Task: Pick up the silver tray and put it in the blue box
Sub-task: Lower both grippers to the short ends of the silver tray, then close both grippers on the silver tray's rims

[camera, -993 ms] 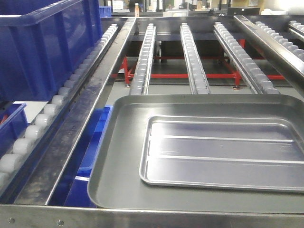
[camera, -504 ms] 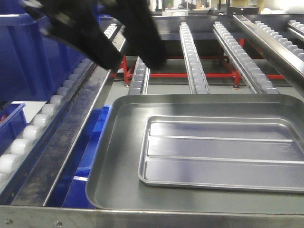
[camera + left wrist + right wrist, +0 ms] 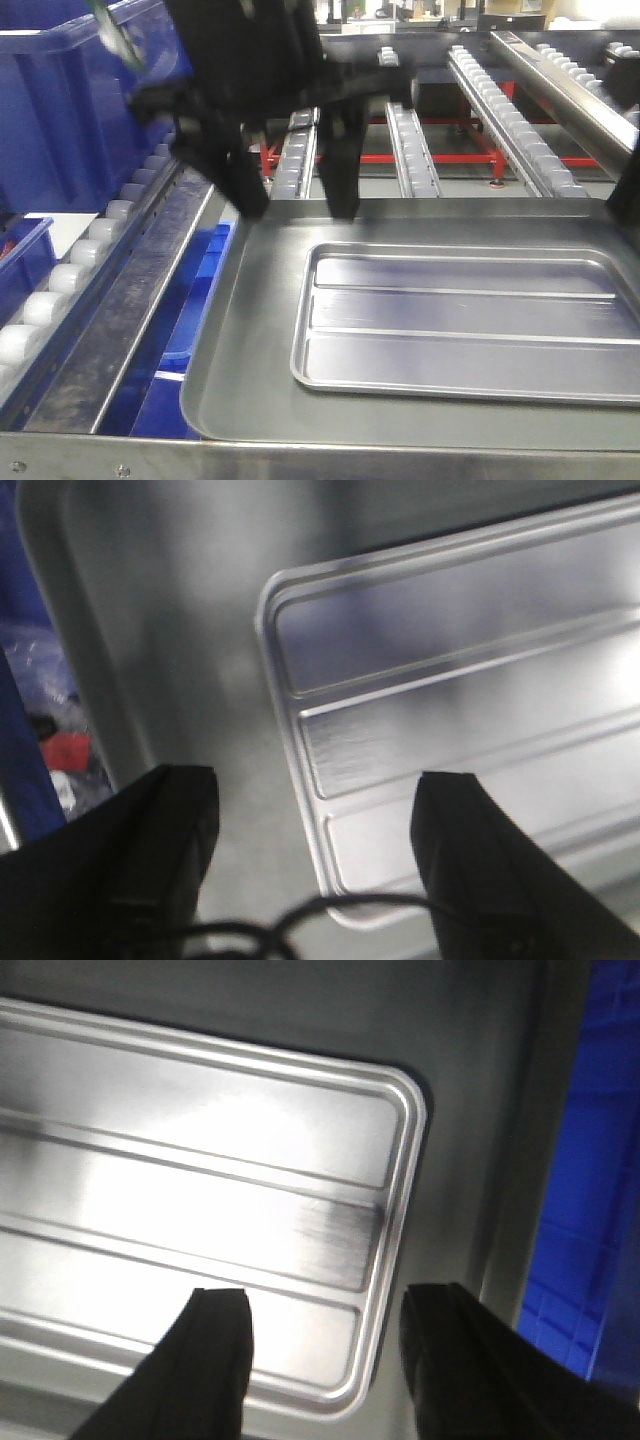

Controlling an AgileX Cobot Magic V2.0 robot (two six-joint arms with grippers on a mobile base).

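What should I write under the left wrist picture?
Left hand, open, above a corner of the silver tray lying in the bigger grey tray.

Front low; wrist views above silver tray [image 3: 460,325]

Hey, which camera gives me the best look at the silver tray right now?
The exterior front-facing view: it shows the silver tray almost whole, lying inside the larger grey tray, only one short end cut off by the frame. The left wrist view shows just one end, the right wrist view the opposite end.
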